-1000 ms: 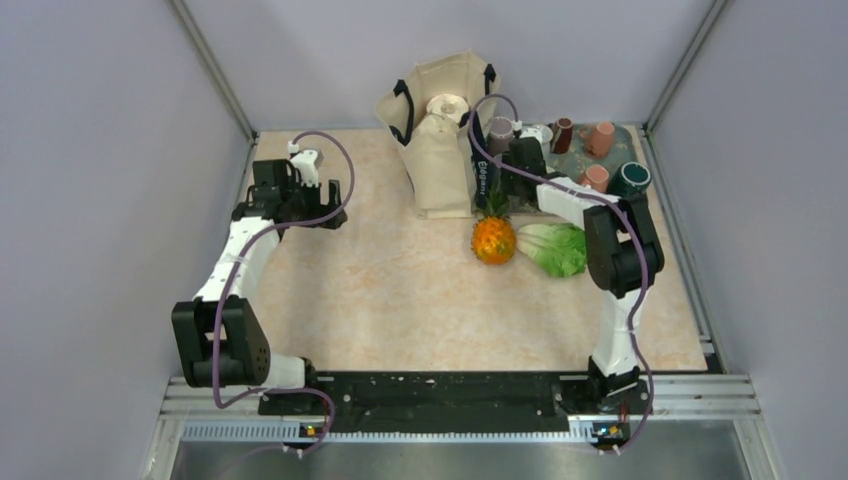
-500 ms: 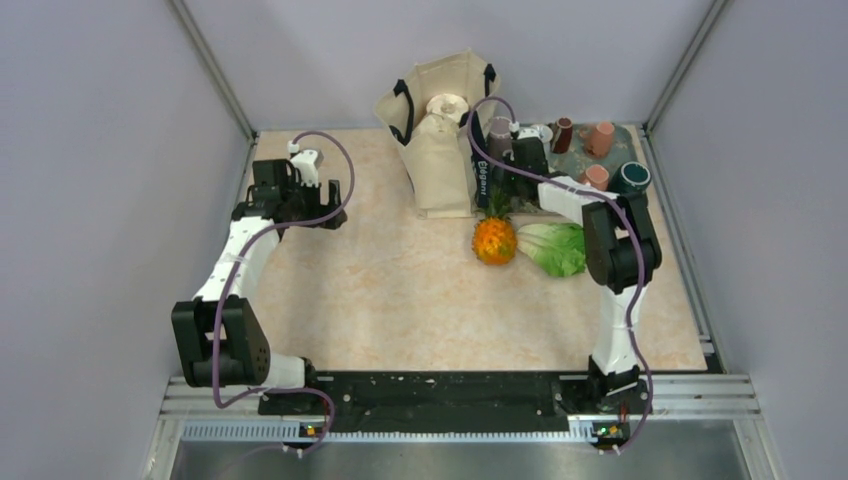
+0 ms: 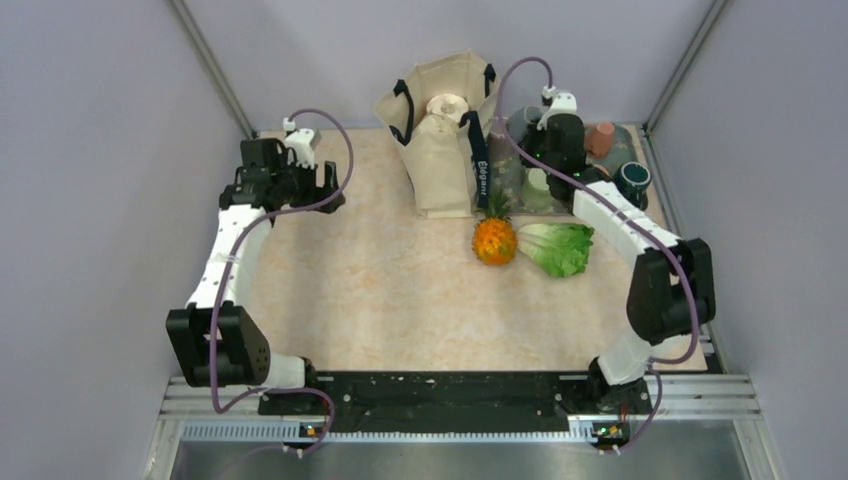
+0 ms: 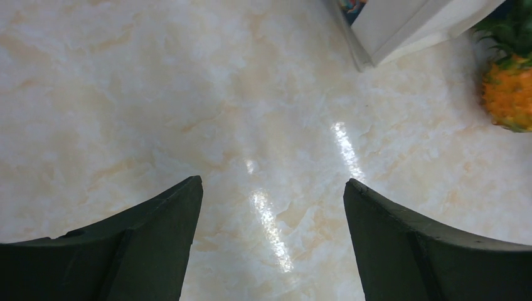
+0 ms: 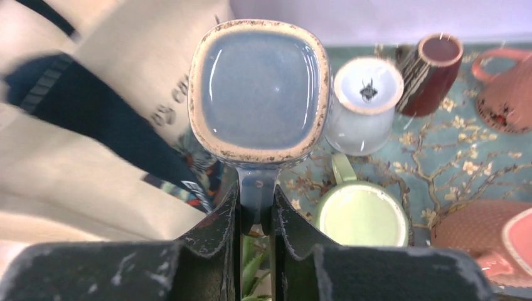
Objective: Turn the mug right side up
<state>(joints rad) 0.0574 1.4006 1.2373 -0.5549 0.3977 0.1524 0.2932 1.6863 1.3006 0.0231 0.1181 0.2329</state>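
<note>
mug (image 5: 258,88) handle in right end effector (image 5: 256,204) grip

bag (image 3: 437,150): table's (image 3: 380,290) far middle
pineapple (image 3: 494,238): before the bag — cabbage (image 3: 556,248) just right of it
mugs (image 5: 367,103): on mat (image 5: 433,144), far right

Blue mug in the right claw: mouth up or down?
Mouth down. Right wrist view looks at the blue mug's underside, as at that of the upside-down green mug beside it; the right claw pinches its handle.
</note>
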